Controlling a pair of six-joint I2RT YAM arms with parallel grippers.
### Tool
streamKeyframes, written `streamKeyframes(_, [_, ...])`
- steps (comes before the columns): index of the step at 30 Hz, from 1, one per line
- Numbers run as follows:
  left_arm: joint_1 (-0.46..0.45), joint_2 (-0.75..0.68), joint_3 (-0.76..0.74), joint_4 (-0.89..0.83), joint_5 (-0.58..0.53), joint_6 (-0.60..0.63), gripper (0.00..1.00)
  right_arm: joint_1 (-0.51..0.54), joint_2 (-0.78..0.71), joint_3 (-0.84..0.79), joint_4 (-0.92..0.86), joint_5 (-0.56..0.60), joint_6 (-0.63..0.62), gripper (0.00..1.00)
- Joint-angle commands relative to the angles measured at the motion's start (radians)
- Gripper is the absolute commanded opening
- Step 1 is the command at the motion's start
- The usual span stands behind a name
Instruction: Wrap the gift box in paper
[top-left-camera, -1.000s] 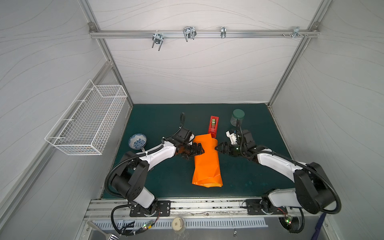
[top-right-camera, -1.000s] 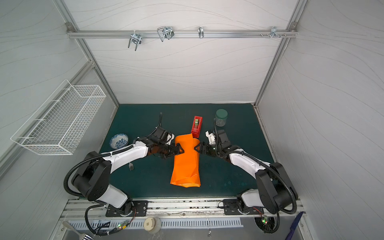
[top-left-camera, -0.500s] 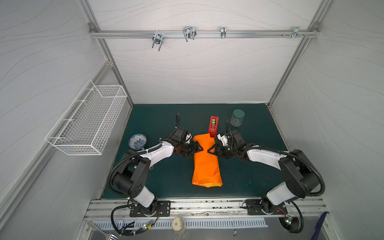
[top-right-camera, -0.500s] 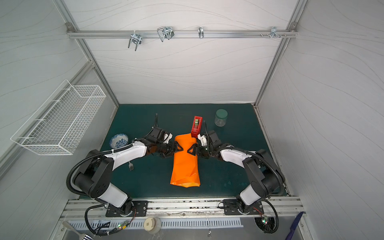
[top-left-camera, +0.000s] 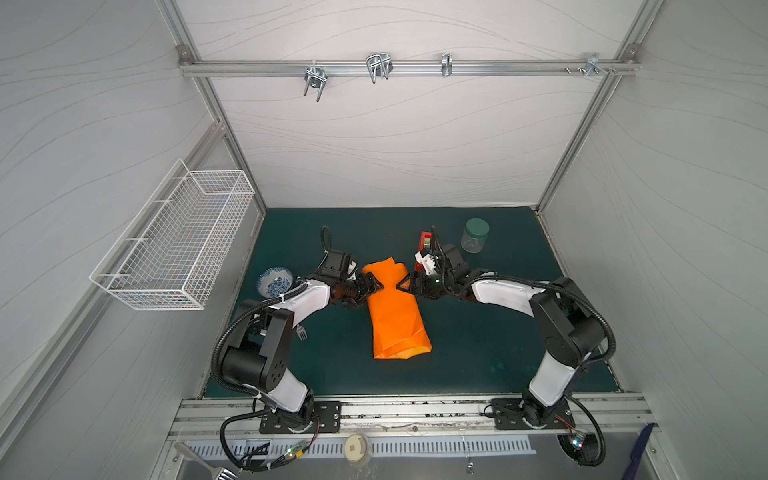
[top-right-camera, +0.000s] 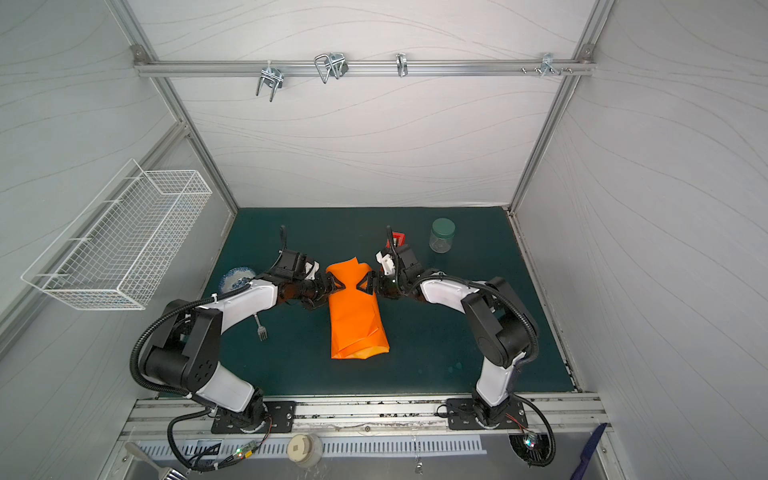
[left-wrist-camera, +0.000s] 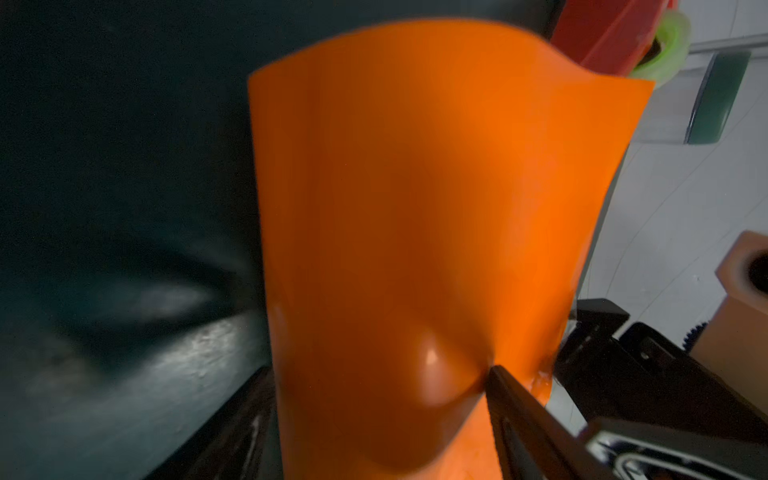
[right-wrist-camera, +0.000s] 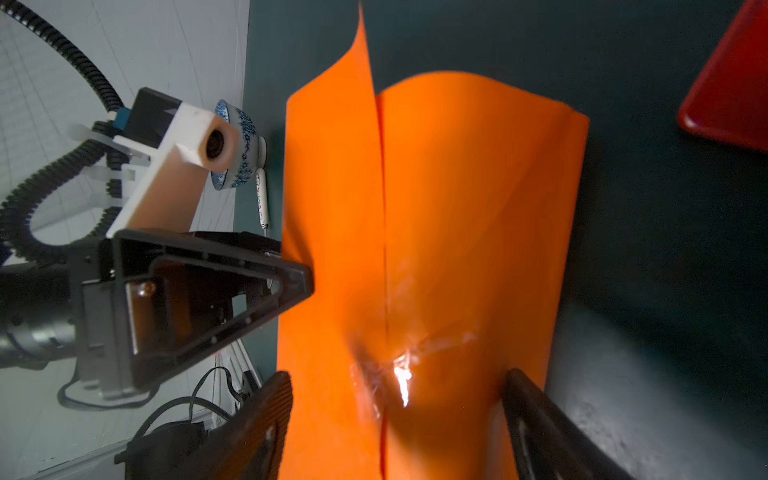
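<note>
The orange paper (top-left-camera: 395, 316) (top-right-camera: 355, 316) lies as a long wrapped tube on the green mat, its far end standing up loosely. The gift box is hidden under it. My left gripper (top-left-camera: 376, 286) (top-right-camera: 338, 286) is at the tube's left side near the far end, and my right gripper (top-left-camera: 405, 286) (top-right-camera: 362, 286) faces it from the right. Both are open wide. In the left wrist view the paper (left-wrist-camera: 415, 208) fills the gap of the left gripper (left-wrist-camera: 378, 374), and one fingertip (left-wrist-camera: 494, 374) dents it. In the right wrist view the paper (right-wrist-camera: 457, 228) runs between the right gripper's (right-wrist-camera: 397, 378) fingers.
A red tape dispenser (top-left-camera: 424, 243) (top-right-camera: 397, 239) stands just behind the right gripper. A green-lidded jar (top-left-camera: 475, 235) is at the back right. A blue-patterned bowl (top-left-camera: 274, 281) and a fork (top-left-camera: 302, 332) lie by the left arm. A wire basket (top-left-camera: 174, 241) hangs on the left wall.
The right gripper has come in from the right to the paper's side. Both grippers now flank the far end, which has narrowed and risen a little.
</note>
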Motion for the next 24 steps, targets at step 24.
streamKeyframes(24, [-0.426,-0.484,-0.3,-0.122,-0.292,0.119,0.81,0.205,-0.269,-0.243,-0.235,0.201,-0.286,0.83])
